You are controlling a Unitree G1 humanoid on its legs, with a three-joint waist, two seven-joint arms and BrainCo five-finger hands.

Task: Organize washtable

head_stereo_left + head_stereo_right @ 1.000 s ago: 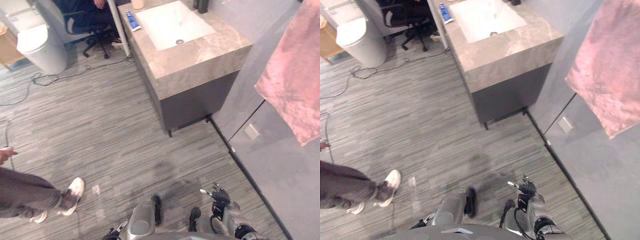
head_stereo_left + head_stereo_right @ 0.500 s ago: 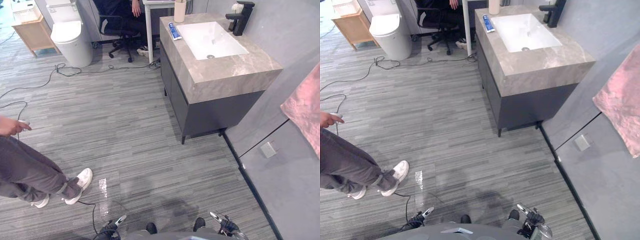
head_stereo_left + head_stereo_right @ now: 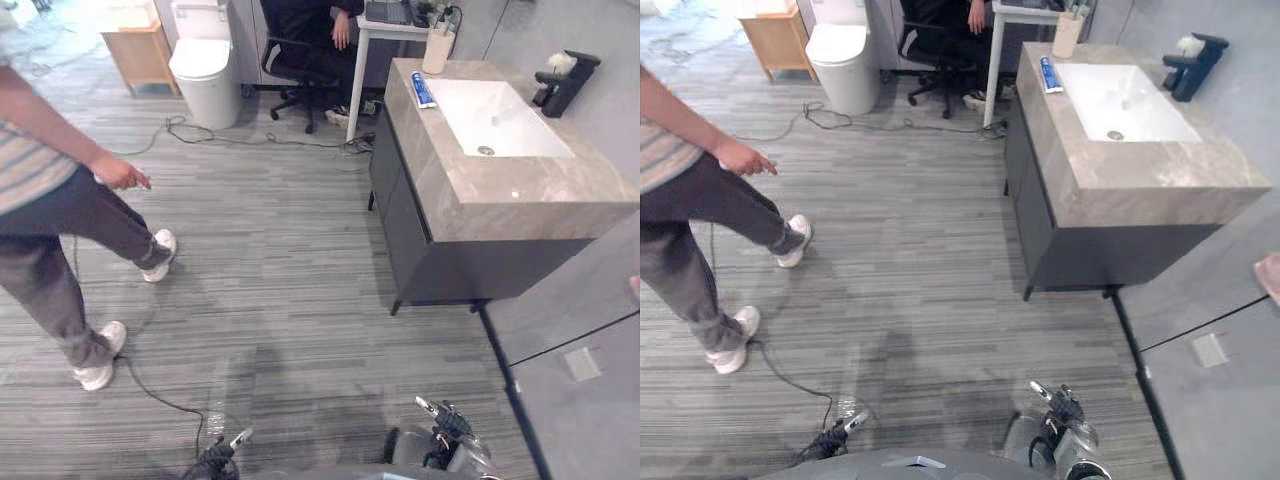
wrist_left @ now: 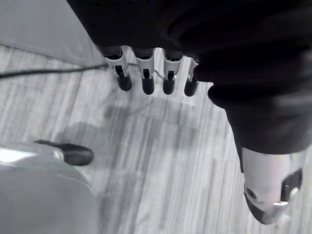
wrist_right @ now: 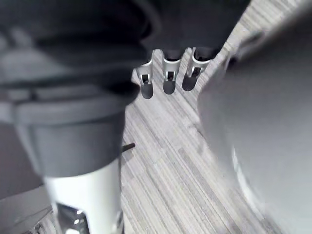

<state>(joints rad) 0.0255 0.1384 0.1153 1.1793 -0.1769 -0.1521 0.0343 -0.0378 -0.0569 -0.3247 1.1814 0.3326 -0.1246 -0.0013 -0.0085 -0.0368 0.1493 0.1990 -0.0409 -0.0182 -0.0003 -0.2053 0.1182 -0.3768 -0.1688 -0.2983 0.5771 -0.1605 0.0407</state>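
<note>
A standing person [image 3: 60,200] in a striped top, grey trousers and white shoes fills the far left, one arm stretched out over the grey plank floor [image 3: 280,280]. Behind them, against the back wall, a small wooden cabinet [image 3: 135,50] stands just beside a white toilet [image 3: 200,60].

Low at the near edge, the left hand [image 3: 222,458] hangs above the floor. In its wrist view its fingers [image 4: 146,80] point straight down in a loose row, spread narrowly, and hold nothing.

Further along the back, a seated person [image 3: 315,15] occupies a black office chair [image 3: 300,70] at a white desk [image 3: 385,25].

The right hand [image 3: 445,425] is also low over the floor, well apart from the washtable [image 3: 500,190]. Its fingers [image 5: 168,80] are straight and relaxed, empty.

The washtable stands at the right against the grey wall, a dark cabinet under a marbled stone top with a white basin [image 3: 505,115] set in it. A blue toothpaste tube [image 3: 422,90] lies on the top just beside the basin's left edge. A beige cup [image 3: 436,50] stands upright at the far corner, near the tube. A black faucet [image 3: 565,80] rises at the basin's right side. A wall socket [image 3: 582,363] sits low on the wall, nearer than the washtable.
</note>
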